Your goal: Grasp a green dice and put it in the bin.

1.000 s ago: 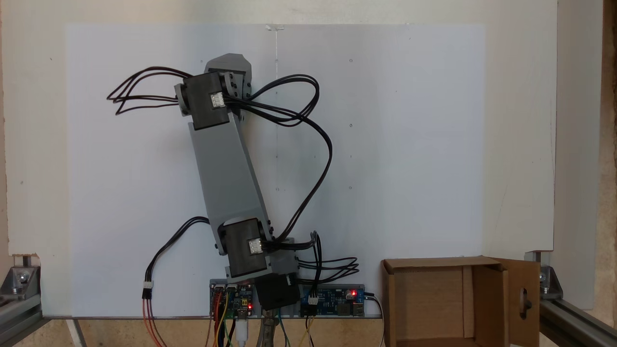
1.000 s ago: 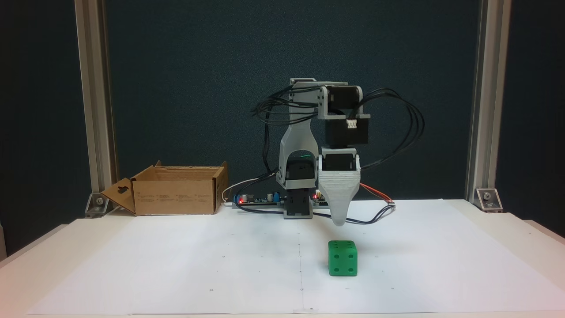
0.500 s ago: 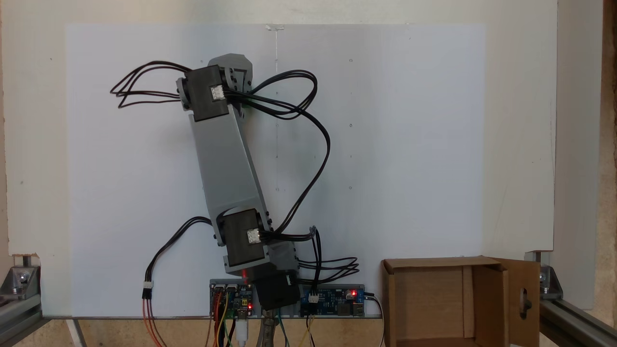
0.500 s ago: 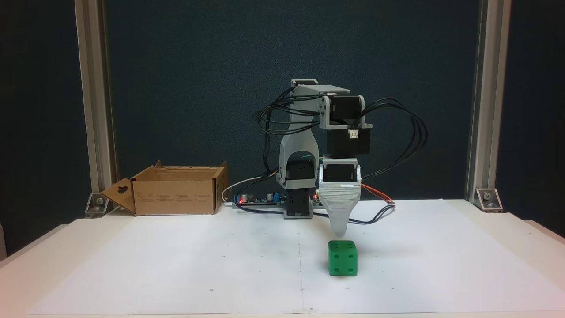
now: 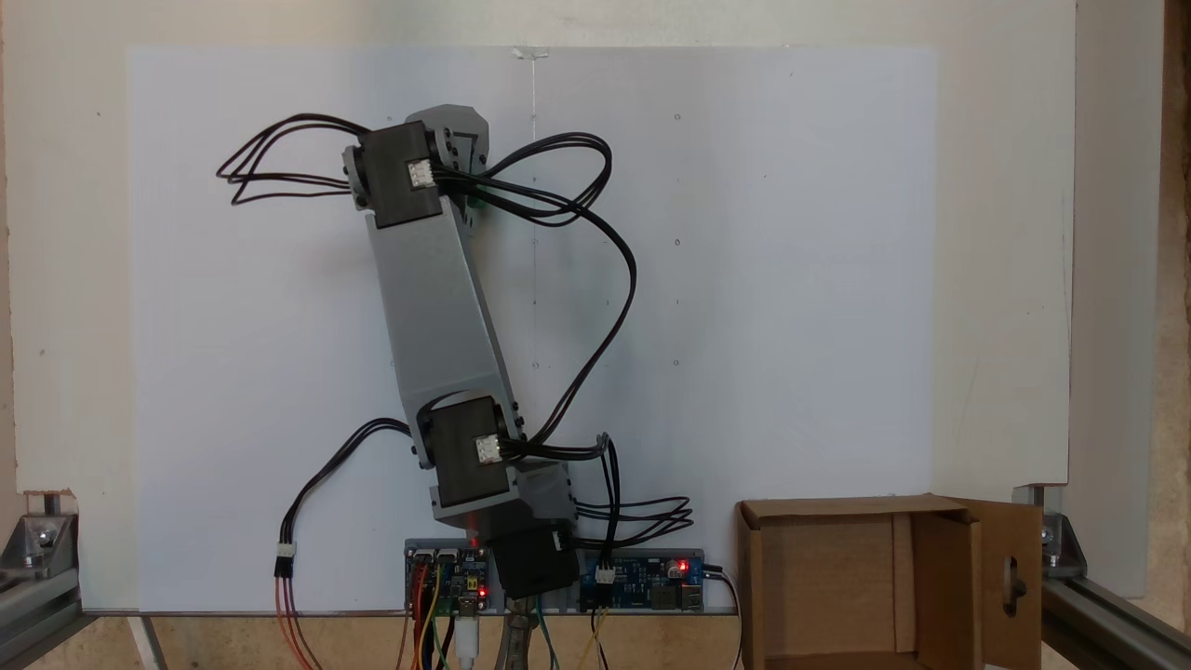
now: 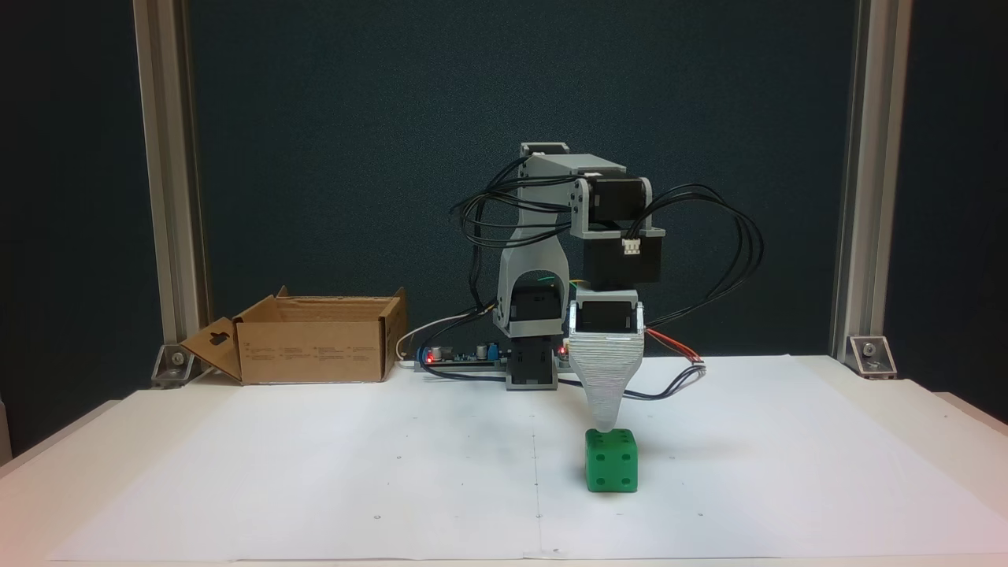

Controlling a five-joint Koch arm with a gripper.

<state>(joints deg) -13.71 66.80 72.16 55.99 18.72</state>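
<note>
Claw (image 6: 604,426) tip is seen directly over the dice (image 6: 611,461) on the counter (image 6: 315,472), at its top face; jaw spacing cannot be told. Bin (image 6: 315,346) is noted well apart, view-left.

The green dice (image 6: 611,461) sat flat on the white paper, a small bright cube with rounded edges; the face toward me showed four sunken pips, and the top face had pips too, though I could not count them. The bin (image 6: 315,340) stood well away by the metal post, a brown cardboard box, open on top, flaps upright, one side flap folded outward with a cut-out hole. From above, the bin (image 5: 893,582) was empty inside.
</note>
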